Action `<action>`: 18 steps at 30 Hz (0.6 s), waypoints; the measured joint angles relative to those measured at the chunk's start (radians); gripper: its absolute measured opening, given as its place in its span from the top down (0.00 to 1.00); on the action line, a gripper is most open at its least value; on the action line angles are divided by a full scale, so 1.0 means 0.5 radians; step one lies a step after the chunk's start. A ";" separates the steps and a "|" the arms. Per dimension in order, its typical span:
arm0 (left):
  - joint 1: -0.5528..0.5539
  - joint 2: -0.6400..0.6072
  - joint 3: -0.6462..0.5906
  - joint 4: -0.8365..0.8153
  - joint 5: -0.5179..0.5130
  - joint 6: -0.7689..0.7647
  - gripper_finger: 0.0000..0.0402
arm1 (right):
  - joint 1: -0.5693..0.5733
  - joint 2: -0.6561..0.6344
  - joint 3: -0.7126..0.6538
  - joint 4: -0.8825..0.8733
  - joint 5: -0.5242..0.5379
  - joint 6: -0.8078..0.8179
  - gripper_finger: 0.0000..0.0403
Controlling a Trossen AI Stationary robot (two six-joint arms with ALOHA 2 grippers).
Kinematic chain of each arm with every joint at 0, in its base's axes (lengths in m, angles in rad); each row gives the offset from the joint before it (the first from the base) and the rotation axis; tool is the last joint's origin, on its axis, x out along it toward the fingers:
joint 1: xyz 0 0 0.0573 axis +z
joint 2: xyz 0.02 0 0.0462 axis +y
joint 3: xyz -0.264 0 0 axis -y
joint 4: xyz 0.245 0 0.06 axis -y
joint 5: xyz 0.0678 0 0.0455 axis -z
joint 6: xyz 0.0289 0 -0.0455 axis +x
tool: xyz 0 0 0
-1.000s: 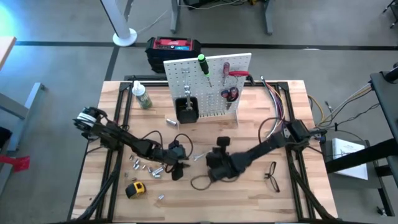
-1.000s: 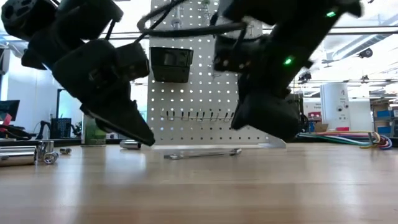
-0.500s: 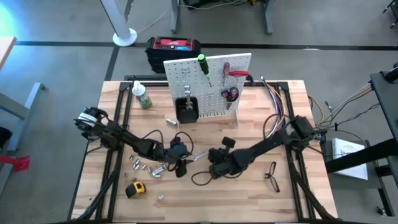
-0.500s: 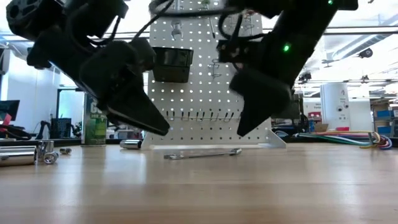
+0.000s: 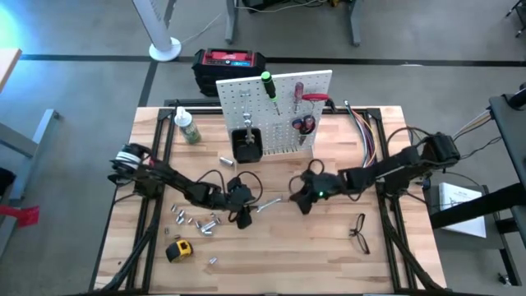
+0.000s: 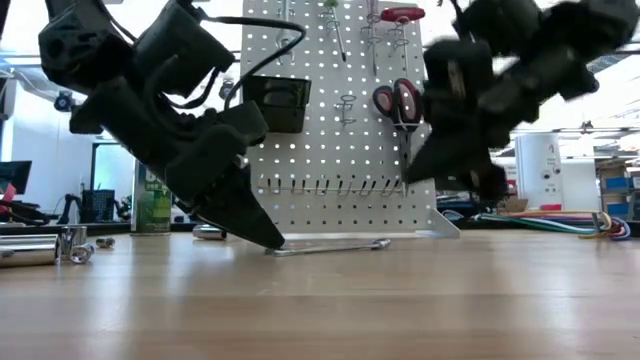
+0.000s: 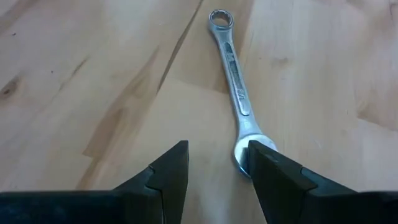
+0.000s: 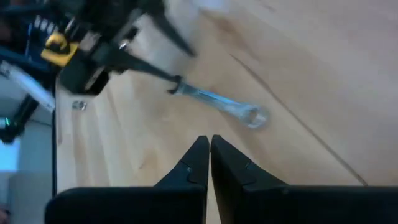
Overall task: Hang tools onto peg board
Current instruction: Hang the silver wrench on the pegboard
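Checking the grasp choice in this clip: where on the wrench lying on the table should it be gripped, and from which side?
Grip the wrench across its narrow shank, coming from above: it lies flat on the table, so only its thin edges offer opposing faces. The left gripper, open, is at the open-jaw end, one finger already touching it; the ring end should stay free for a peg.

Bare table (image 5: pixel 329 247) near wrench (image 5: pixel 269 203); sockets (image 5: pixel 197 222) beside left gripper (image 5: pixel 243 220).

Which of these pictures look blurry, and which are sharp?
Right wrist view: smeared, the wrench streaked. Low view: the right tool blurs, while the peg board stays crisp. Left wrist view: sharp, the wrench's lettering visible. High view: clear overall.
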 joint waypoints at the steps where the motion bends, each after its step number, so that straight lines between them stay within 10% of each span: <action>1: 0.000 0.009 0.000 0.006 -0.001 0.000 0.61 | -0.029 0.000 -0.057 0.073 -0.029 0.048 0.98; 18: 0.018 0.074 0.000 0.062 -0.013 0.079 0.61 | -0.193 0.358 0.226 -0.277 -0.061 0.312 0.58</action>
